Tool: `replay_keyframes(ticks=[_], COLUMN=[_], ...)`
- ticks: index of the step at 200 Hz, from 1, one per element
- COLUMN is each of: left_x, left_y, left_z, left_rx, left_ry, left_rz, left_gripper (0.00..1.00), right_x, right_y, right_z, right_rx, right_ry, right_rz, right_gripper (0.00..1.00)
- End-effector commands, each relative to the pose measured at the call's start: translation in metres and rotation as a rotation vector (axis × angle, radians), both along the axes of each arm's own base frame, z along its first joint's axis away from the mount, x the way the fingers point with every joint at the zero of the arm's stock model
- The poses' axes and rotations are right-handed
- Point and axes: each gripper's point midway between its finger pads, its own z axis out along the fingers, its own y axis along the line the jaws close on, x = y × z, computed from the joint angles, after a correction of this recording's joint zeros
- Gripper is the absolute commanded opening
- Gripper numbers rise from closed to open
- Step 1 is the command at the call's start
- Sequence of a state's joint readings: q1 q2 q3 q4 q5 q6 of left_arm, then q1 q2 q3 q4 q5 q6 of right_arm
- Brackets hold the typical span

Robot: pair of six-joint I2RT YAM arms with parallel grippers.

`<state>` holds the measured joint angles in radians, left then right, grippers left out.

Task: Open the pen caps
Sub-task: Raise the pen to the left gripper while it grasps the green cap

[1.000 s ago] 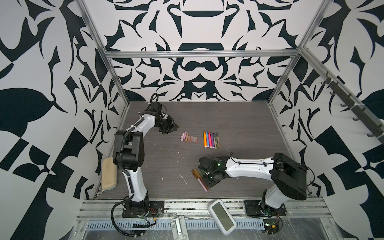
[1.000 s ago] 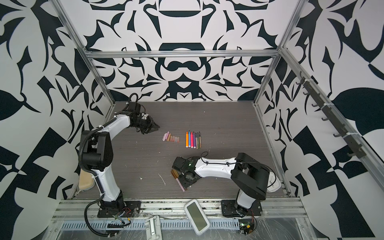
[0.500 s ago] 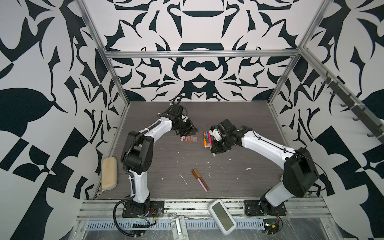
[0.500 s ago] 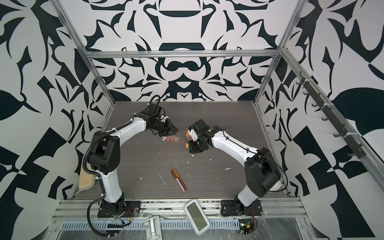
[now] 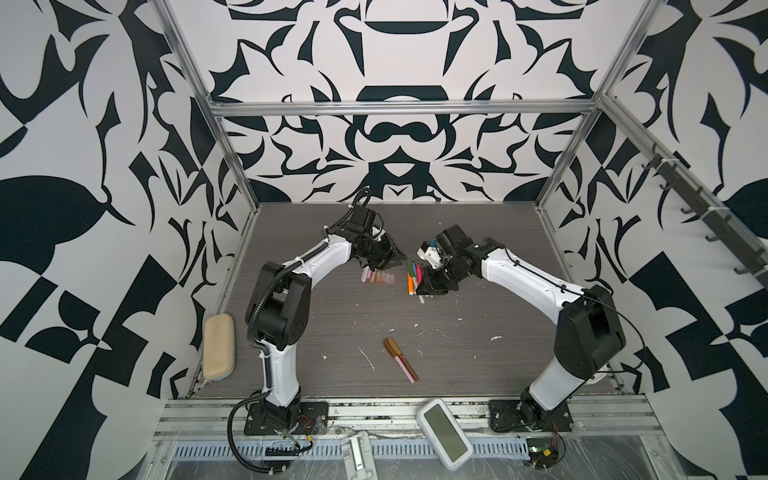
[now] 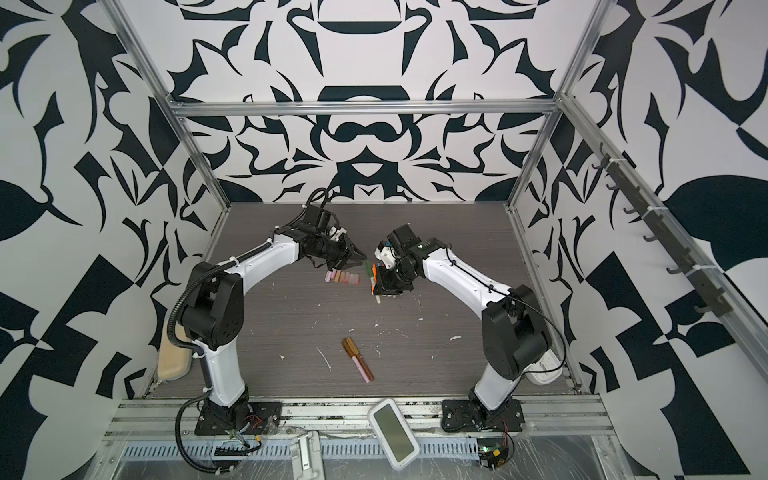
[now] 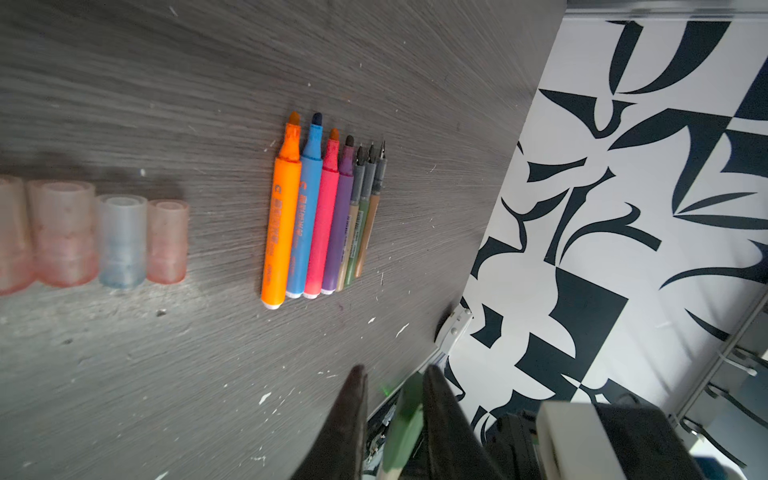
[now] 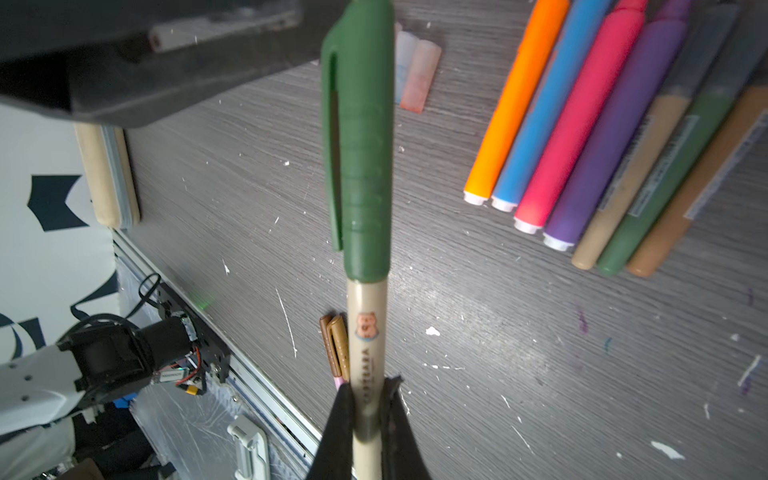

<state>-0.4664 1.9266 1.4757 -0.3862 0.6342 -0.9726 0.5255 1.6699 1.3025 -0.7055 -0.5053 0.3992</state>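
My right gripper is shut on the cream barrel of a pen with a green cap, held above the table. The left gripper stands open around that cap, which rests against one finger and leaves a gap to the other. In both top views the two grippers meet mid-table over a row of uncapped pens. Several loose translucent pen caps lie in a row beside them.
Two capped pens, brown and pink, lie near the front. A beige pad leans at the left edge. A white device with a grey screen sits on the front rail. White flecks dot the table.
The right gripper has carried the green-capped pen from the front of the table to the middle. The left gripper has swung in from the back left to the pen's cap end.
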Motion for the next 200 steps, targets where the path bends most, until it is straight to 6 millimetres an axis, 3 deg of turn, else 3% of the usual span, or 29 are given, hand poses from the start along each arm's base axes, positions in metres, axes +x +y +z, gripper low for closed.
replay_keyframes(ticks=[1,91,138,154,167,174,189,200], left_x=[0.002,-0.016,-0.02,-0.018,-0.017,-0.016,-0.015,-0.014], left_y=[-0.007,-0.031,-0.032,-0.033,-0.034,-0.035,-0.035,-0.036], left_z=[0.008,0.003,-0.003,-0.001,0.001,0.002,0.004,0.007], left_rx=[-0.027,-0.089,-0.085,-0.089,-0.094,-0.094,-0.094,-0.097], left_ry=[-0.004,0.052,0.065,0.063,0.059,0.057,0.05,0.044], left_rz=[-0.008,-0.106,-0.112,-0.115,-0.118,-0.118,-0.119,-0.123], left_gripper=[0.27,0.28,0.27,0.2,0.06,0.0,0.0,0.0], right_x=[0.003,0.021,0.023,0.022,0.022,0.022,0.024,0.027], right_y=[-0.001,0.014,0.017,0.017,0.017,0.017,0.016,0.014], right_z=[0.011,0.021,0.026,0.027,0.027,0.028,0.029,0.029], right_rx=[0.035,0.069,0.083,0.087,0.09,0.092,0.092,0.086], right_ry=[-0.005,-0.018,-0.025,-0.024,-0.026,-0.028,-0.035,-0.042], right_rz=[-0.036,-0.02,-0.01,-0.006,-0.006,-0.004,-0.01,-0.019], right_gripper=[0.0,0.0,0.0,0.0,0.0,0.07,0.23,0.29])
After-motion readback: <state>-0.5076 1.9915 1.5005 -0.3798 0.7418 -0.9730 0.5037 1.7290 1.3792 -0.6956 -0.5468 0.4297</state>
